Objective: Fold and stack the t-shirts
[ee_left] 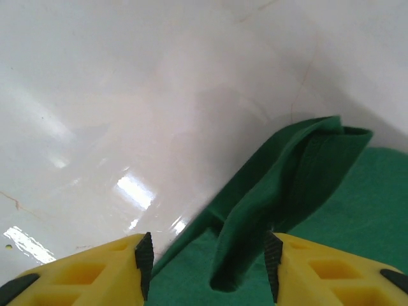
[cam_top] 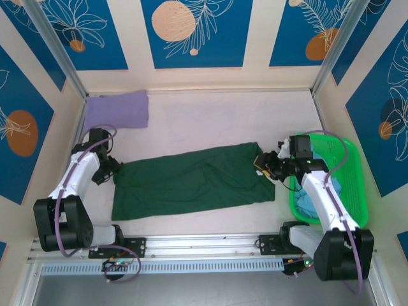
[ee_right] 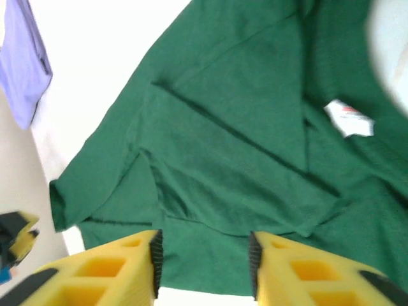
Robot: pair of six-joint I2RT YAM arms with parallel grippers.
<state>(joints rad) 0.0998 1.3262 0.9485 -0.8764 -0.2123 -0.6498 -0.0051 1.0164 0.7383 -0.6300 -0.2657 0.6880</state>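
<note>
Squarely mid-tabletop: dark green t-shirt (cam_top: 194, 182) lies stretched sideways on white tabletop (cam_top: 210, 118), rumpled, layers overlapping, white neck label (ee_right: 349, 119) showing at its right end. Left fingers (ee_left: 144, 260) parted at shirt's left edge, raised fold of cloth between them, unpinched. Right fingers (ee_right: 155, 255) parted over shirt's right end, holding nothing. Lavender t-shirt (cam_top: 118, 109) folded beyond shirt's far-left corner. Bright green basket (cam_top: 352, 167) right of shirt, light blue cloth (cam_top: 306, 204) inside.

Top view looks down; wrist views closely share green t-shirt (cam_top: 191, 182).
</note>
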